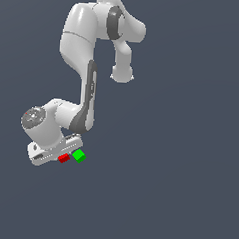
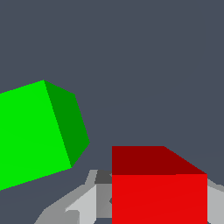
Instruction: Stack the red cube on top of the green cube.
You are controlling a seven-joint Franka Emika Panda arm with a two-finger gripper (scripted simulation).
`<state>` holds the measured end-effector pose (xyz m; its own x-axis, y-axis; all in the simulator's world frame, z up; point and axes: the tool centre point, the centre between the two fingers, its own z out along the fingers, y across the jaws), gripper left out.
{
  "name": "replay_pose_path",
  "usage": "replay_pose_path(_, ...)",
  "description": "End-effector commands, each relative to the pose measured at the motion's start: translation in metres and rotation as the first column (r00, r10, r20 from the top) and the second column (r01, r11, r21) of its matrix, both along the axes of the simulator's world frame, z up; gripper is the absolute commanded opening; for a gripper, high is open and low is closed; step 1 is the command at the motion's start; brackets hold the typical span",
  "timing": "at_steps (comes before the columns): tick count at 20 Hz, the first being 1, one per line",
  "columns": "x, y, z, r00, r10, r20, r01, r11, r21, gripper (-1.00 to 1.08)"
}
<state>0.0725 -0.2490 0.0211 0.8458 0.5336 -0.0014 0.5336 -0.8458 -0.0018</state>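
The red cube (image 1: 64, 158) sits low, right beside the green cube (image 1: 79, 155), under the end of the white hand. In the wrist view the red cube (image 2: 159, 192) fills the space between my fingers, with a grey finger (image 2: 85, 203) against one side and the other finger (image 2: 215, 194) against the opposite side. My gripper (image 1: 62, 156) is shut on the red cube. The green cube (image 2: 35, 131) lies close beside it, turned at an angle, about level with it and not touching it.
The white arm (image 1: 85, 94) reaches from its base at the exterior view's top down to the cubes. The plain dark grey floor (image 1: 178, 170) spreads all around.
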Motion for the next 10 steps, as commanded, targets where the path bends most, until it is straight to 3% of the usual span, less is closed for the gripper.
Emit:
replay_pose_path(1, 0.000, 0.000, 0.006, 1.000, 0.000, 0.002, 0.000, 1.000, -0.001, -1.00)
replay_pose_path(10, -0.001, 0.000, 0.062, 1.000, 0.000, 0.002, 0.000, 1.000, -0.001, -1.00)
